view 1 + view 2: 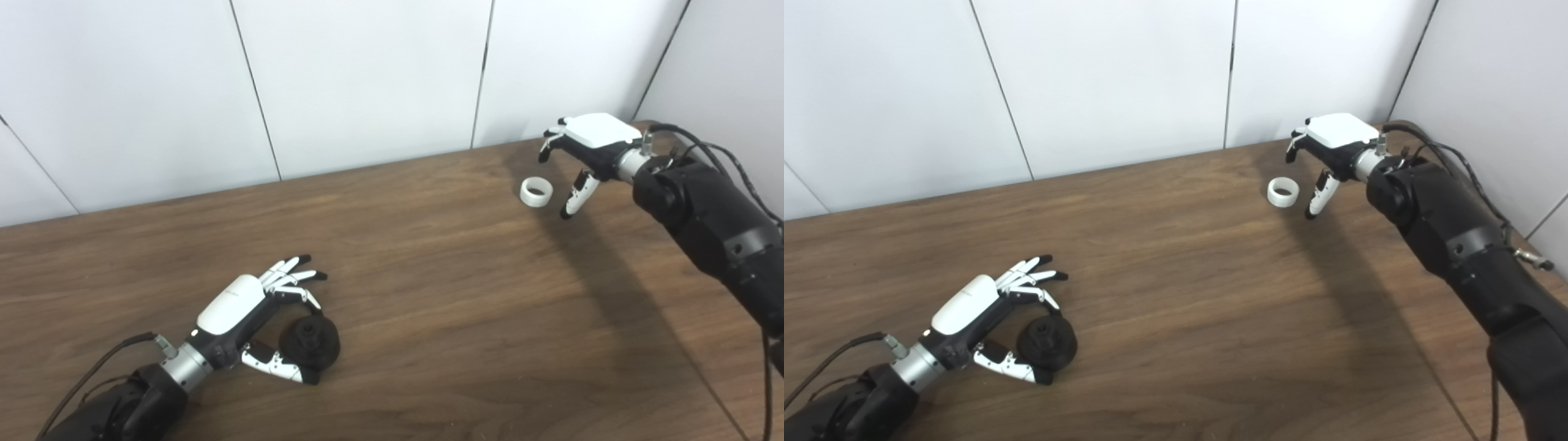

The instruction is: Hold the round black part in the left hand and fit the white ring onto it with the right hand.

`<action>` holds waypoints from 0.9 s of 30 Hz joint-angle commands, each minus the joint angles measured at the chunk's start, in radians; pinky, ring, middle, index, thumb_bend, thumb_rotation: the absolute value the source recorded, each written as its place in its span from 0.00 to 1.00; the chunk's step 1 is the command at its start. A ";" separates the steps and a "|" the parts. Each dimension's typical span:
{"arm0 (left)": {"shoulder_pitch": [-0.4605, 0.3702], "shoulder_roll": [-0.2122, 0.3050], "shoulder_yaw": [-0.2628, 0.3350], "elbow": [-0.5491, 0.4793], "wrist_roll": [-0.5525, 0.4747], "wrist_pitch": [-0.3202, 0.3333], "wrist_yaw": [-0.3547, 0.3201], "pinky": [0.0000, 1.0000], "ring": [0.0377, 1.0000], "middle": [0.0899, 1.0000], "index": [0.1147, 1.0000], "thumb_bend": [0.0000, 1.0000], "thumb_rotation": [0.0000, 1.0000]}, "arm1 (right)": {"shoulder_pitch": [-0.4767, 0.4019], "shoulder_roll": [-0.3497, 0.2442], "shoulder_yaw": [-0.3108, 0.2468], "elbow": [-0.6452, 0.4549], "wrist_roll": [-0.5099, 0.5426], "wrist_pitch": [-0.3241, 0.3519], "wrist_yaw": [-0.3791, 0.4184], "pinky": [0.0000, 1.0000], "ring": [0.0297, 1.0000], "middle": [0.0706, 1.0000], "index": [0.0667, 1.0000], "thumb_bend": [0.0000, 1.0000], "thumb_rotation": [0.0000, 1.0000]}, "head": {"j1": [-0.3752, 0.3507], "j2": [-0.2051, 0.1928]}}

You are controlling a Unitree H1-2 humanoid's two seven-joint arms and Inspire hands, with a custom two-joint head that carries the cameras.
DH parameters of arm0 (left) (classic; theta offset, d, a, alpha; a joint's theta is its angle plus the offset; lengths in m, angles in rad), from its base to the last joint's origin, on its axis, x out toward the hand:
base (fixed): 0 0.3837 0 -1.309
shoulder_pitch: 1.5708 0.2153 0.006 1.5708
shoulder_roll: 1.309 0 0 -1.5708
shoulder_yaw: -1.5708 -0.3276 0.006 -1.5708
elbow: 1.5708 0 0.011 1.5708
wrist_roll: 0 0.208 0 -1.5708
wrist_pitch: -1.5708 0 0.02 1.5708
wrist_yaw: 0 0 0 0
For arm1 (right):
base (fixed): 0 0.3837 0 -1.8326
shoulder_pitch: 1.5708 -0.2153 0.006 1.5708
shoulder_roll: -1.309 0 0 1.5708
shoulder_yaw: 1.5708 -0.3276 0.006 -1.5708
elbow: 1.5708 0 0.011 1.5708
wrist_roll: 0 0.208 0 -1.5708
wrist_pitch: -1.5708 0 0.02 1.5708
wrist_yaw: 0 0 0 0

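Note:
The round black part (310, 342) lies on the wooden table (429, 294) at the near left. My left hand (257, 318) is open around it, thumb below and fingers above, close to the part or just touching it; it does not hold it. The white ring (536, 192) lies flat on the table at the far right; it also shows in the right eye view (1283, 192). My right hand (582, 153) hovers just right of and above the ring, open, fingers and thumb spread downward, not touching it.
White wall panels (367, 79) stand behind the table's far edge and along its right side. Black cables (729, 159) run along my right arm near the far right corner.

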 commanded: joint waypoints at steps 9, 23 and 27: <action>0.055 0.045 -0.035 0.011 0.057 0.016 -0.080 1.00 1.00 0.87 0.41 0.53 0.06 | -0.057 -0.016 -0.014 0.004 0.004 -0.068 -0.031 1.00 1.00 0.92 0.68 0.98 0.18 | 0.003 -0.003; 0.057 0.046 -0.035 0.008 0.048 0.016 -0.086 1.00 1.00 0.87 0.41 0.53 0.06 | -0.068 0.022 -0.005 0.044 -0.013 -0.106 -0.074 0.99 1.00 0.91 0.67 0.94 0.18 | 0.004 -0.004; 0.057 0.048 -0.039 0.011 0.050 0.016 -0.082 1.00 1.00 0.87 0.41 0.53 0.06 | -0.068 0.029 -0.004 0.049 -0.021 -0.099 -0.073 0.99 1.00 0.91 0.67 0.93 0.18 | 0.005 -0.010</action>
